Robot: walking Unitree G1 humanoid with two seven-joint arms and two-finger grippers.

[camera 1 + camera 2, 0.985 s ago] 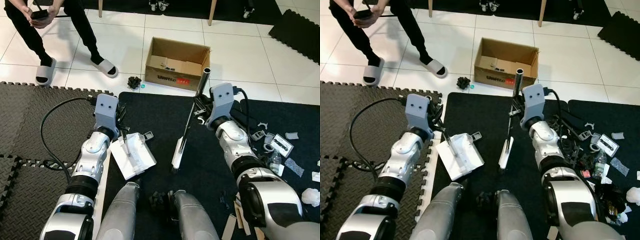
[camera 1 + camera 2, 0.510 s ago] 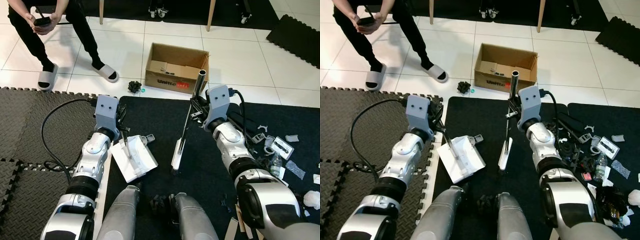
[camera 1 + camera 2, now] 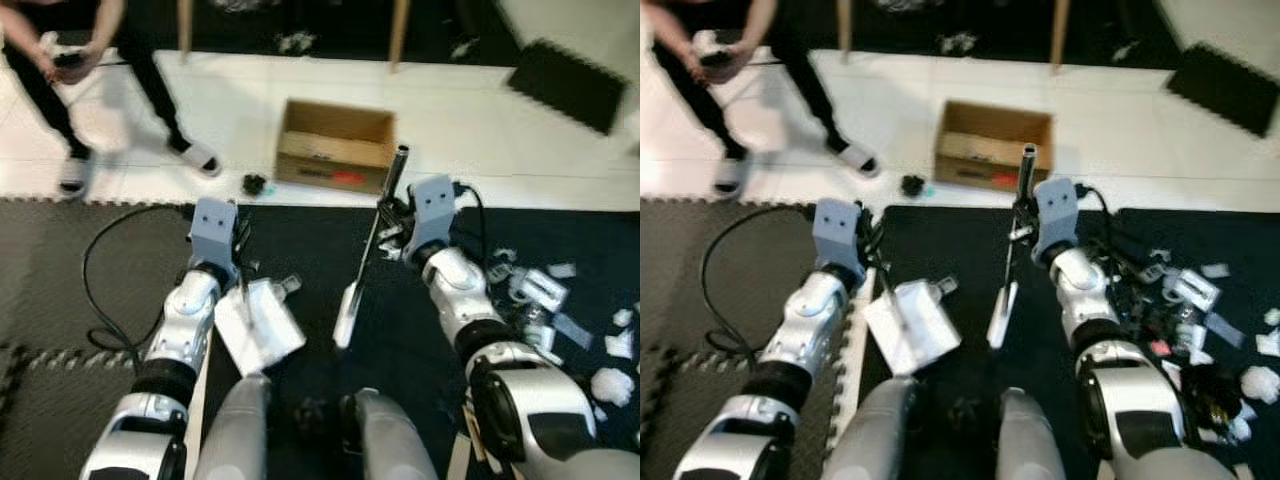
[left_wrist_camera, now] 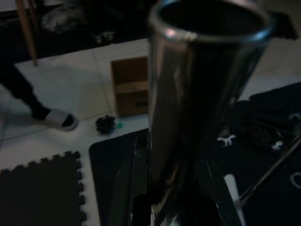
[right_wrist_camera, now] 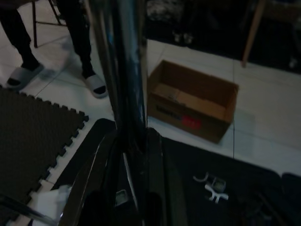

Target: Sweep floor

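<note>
My left gripper (image 3: 240,264) is shut on the thin handle of a white dustpan (image 3: 258,330), which rests on the black mat (image 3: 310,235) in front of my left leg. My right gripper (image 3: 392,226) is shut on the metal broom handle (image 3: 376,222), which leans up towards the box. The white broom head (image 3: 344,316) touches the mat between my arms. In the left wrist view a shiny tube (image 4: 197,94) sits between the fingers (image 4: 137,181). The right wrist view has the broom pole (image 5: 126,70) clamped between the fingers (image 5: 94,183).
An open cardboard box (image 3: 335,148) stands on the white tiles ahead, a small dark clump (image 3: 254,184) to its left. Several scraps of litter (image 3: 545,295) lie on the mat at the right. A person (image 3: 60,60) sits at the far left. Grey foam mats (image 3: 60,270) lie left.
The whole picture has shifted and blurred, so the camera has moved. Both grippers keep their hold, and the dustpan and broom stay in place between the arms.
</note>
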